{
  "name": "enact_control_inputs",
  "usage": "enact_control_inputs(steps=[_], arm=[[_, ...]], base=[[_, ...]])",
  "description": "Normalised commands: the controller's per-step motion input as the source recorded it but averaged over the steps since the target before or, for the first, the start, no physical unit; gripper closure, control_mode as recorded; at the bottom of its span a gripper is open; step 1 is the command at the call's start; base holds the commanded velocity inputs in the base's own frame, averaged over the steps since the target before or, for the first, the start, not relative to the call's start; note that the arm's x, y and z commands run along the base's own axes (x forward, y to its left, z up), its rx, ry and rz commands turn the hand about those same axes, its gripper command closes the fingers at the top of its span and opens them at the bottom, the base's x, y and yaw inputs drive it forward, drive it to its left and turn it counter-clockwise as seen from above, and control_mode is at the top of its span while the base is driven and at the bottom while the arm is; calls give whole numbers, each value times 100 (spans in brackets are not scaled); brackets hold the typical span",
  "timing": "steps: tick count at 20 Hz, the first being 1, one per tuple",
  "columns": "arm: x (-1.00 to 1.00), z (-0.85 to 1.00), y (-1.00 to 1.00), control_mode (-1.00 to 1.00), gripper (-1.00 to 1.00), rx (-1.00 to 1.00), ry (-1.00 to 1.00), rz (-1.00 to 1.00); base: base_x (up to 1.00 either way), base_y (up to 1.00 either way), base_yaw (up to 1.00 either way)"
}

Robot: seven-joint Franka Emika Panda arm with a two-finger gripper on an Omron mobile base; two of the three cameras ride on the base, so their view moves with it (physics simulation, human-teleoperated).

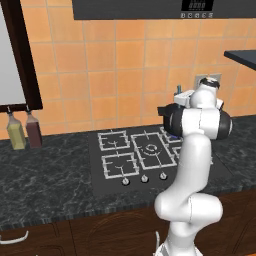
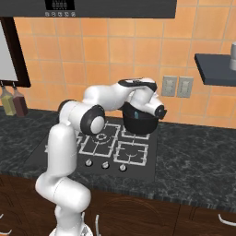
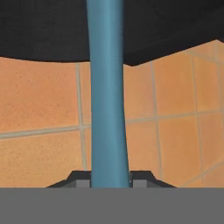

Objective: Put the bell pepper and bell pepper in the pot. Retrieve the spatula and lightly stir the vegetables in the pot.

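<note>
Orange wall tiles are seen behind the spatula (image 3: 106, 96), clamped by the end effector (image 3: 109, 180) above the pot (image 2: 138, 123); a slanted handle could slip or knock the rim.

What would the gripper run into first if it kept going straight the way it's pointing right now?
Probably the orange tiled wall behind the stove. The gripper, shut on the spatula, looks along the blue handle at those tiles, with a black surface across the view's top. How far off the wall stands is unclear.
</note>
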Motion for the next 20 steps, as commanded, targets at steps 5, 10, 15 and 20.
enact_control_inputs(steps=[5, 10, 15, 20], arm=[[-7, -6, -32, -100, 100, 9, 0, 0], [0, -44, -42, -100, 100, 7, 10, 0], [-2, -55, -26, -100, 100, 2, 4, 0], [-2, -2, -16, -100, 100, -1, -14, 3]], base=[[0, 0, 0], [0, 0, 0], [0, 0, 0], [0, 0, 0]])
